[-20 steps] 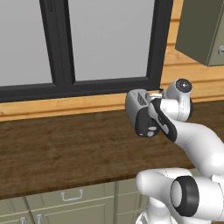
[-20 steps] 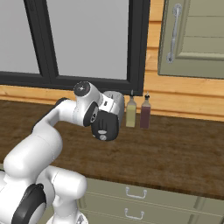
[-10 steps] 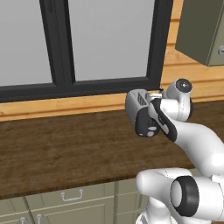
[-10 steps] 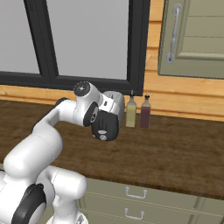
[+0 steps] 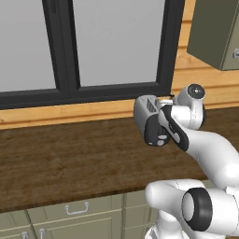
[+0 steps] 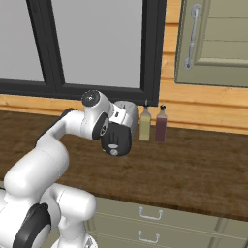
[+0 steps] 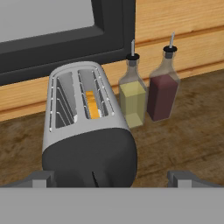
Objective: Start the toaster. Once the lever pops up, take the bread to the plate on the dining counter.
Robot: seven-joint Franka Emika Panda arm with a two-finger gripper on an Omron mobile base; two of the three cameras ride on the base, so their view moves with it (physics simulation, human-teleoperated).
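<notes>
A silver toaster (image 7: pixel 83 131) with a black front stands on the wooden counter under the window. The tan bread (image 7: pixel 92 105) sits low in its right slot, and the left slot looks empty. A thin lever slit (image 7: pixel 93 177) shows low on the black front. My gripper (image 7: pixel 113 179) is open just in front of the toaster, its fingertips (image 7: pixel 41 178) spread wider than the toaster's front and touching nothing. The base views show the toaster (image 5: pixel 147 105) (image 6: pixel 128 114) right behind my hand. The plate and the dining counter are out of view.
Two bottles stand right of the toaster against the wall: a yellow oil bottle (image 7: pixel 132 96) (image 6: pixel 145 123) and a dark red one (image 7: pixel 162 94) (image 6: pixel 161 125). The counter (image 5: pixel 60 158) tops pale green drawers (image 6: pixel 150 213). A wall cabinet (image 6: pixel 213 41) hangs at upper right.
</notes>
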